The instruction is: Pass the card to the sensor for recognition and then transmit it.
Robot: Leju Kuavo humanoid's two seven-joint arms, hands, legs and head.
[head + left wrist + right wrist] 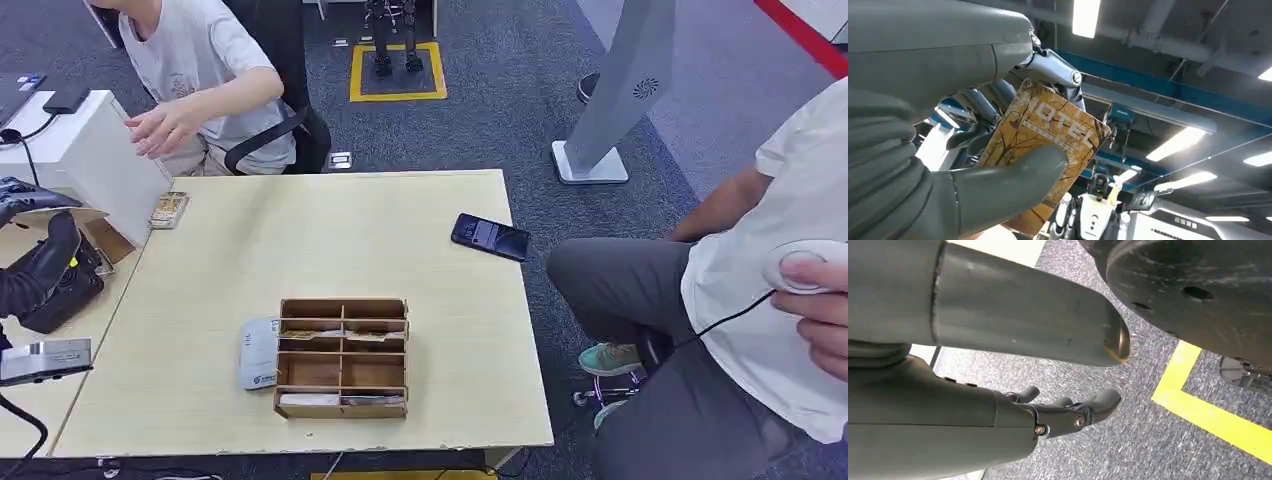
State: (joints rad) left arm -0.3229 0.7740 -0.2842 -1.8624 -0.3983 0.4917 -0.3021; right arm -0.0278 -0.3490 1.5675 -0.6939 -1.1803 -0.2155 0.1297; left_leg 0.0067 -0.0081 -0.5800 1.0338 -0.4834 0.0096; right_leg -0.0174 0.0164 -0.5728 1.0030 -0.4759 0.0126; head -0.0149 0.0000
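I have the card (1048,135) in my left hand (973,165), a thin brown-and-gold hotel key card printed with bare trees, pinched flat between the thick thumb across its face and the darker fingers (979,104) behind it. In the left wrist view it points up toward the ceiling lights, so I judge the hand is raised with the palm turned upward, off at the bench's left edge, where the head view shows it (28,200). The card looks light, stiff and slick, the sort of thing that slides out of a pinch if I loosen at all; most of its printed end stands free beyond the thumb, which should leave enough face to offer to a reader. I would keep the hold low on the card and avoid bending it.

The white sensor (259,352) lies flat on the bench (330,230), touching the left side of the wooden card box (343,357). A black phone (490,237) lies near the bench's right edge.

My right hand (1068,410) hangs over the grey carpet, fingers loosely curled, holding nothing. A person sits at each side of the bench.
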